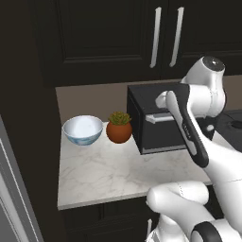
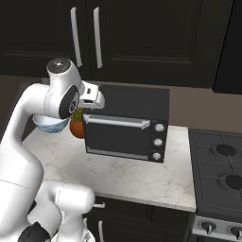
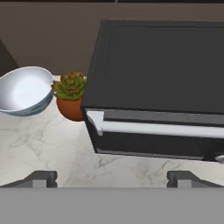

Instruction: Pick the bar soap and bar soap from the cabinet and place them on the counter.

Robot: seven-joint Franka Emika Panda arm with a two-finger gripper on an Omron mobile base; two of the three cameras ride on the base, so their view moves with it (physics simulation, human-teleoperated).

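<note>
Up high, the dark cabinet has its doors shut, so I cannot tell where the two soap bars are. Down on the marble counter sit, from left to right, a pale blue bowl, a little plant in a round orange pot, then a black toaster oven. The robot's fingers hang wide open over the counter, holding nothing.
</note>
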